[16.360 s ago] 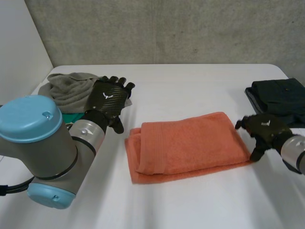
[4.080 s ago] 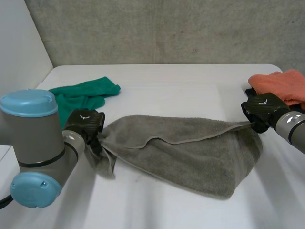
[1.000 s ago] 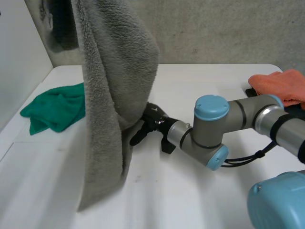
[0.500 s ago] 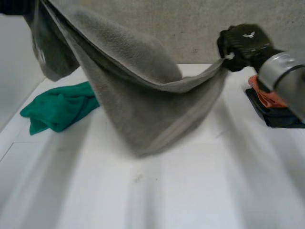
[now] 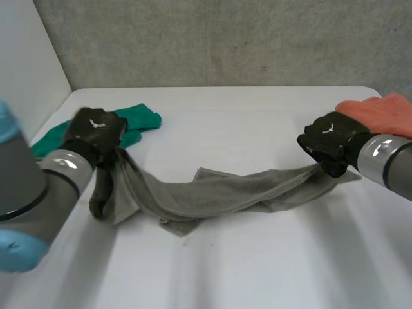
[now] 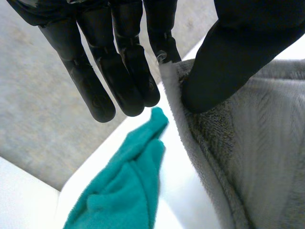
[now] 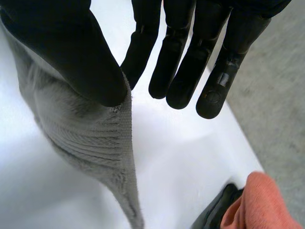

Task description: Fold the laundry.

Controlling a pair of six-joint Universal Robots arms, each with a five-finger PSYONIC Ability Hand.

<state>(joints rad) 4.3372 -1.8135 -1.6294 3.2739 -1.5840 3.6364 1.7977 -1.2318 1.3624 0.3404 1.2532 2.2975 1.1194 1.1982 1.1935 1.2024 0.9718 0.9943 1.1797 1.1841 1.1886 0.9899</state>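
Here's the grey towel (image 5: pixel 212 193), strung out long and low across the white counter (image 5: pixel 257 270) between the two hands. Over on the left, the left hand (image 5: pixel 96 132) is well above the counter with one end of the towel. From the wrist you can see how: the thumb is pressed onto the towel's hemmed edge, pinching it against the straight fingers (image 6: pixel 126 62), and a bunched length hangs from that grip down to the counter. On the other side, the right hand (image 5: pixel 328 143) has the opposite end. Same hold there: thumb clamped onto the hem against the nearest of its straight fingers (image 7: pixel 190 52), the rest of them reaching out free. Between the two grips the towel sags, and its middle lies rumpled on the counter with a loose flap poking out toward the near side. Another bit of it is lying flat just past the right hand. Behind the left hand, close by, sits a crumpled green cloth (image 5: pixel 138 119). At the right edge, just behind the right hand, an orange towel (image 5: pixel 380 112) rests on top of a dark folded garment (image 7: pixel 217 214). A concrete wall (image 5: pixel 225 38) stands behind the counter.
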